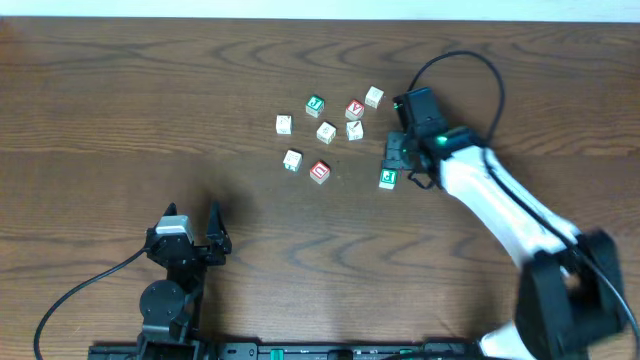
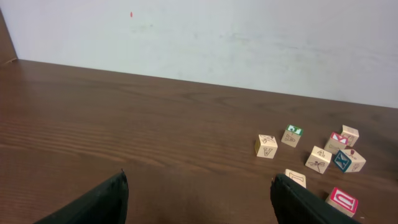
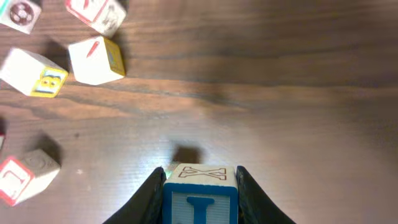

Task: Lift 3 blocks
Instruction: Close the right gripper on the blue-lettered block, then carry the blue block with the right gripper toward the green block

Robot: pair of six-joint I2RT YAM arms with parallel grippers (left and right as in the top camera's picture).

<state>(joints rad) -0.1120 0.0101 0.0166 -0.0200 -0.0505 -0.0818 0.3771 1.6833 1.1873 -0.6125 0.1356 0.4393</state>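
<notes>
Dk wood table [image 1: 120,80], pale wall [image 2: 249,37] behind.

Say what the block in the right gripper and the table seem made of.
Blue-faced block: probably wood, pale bare top with printed lines, blue painted face, matte. Table: dark brown wood or wood-look laminate; wavy grain shows, faint sheen.

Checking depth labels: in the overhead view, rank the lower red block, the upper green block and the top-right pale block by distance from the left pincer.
1. lower red block, at the cluster's near edge, closest to the left pincer.
2. upper green block, on the cluster's far side.
3. top-right pale block, farthest, up and right.
</notes>
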